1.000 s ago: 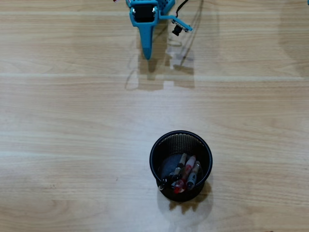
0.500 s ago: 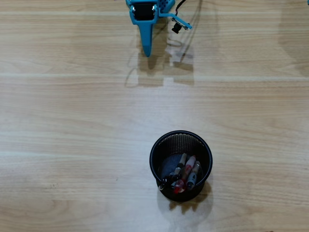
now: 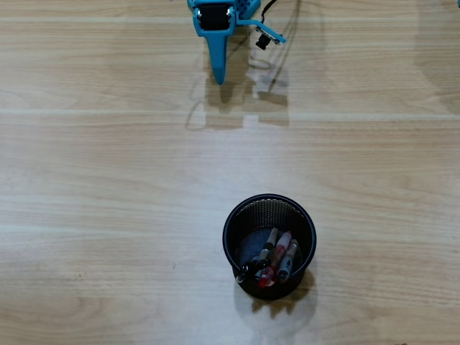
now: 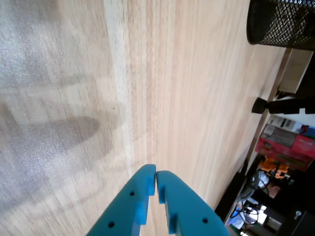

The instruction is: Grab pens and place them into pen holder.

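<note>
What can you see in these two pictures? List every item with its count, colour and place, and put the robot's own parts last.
Table: one, light wood grain, fills both views.
Pen holder: one, black mesh cup, lower middle of the overhead view, top right corner of the wrist view.
Pens: several, exact count unclear, dark and red, standing inside the pen holder; none lie on the table.
Room clutter: red and orange items beyond the table edge, right of the wrist view.
Cable: dark, beside the arm at the top of the overhead view.
End effector: one, blue, fingers together, empty, near the table's top edge.
</note>
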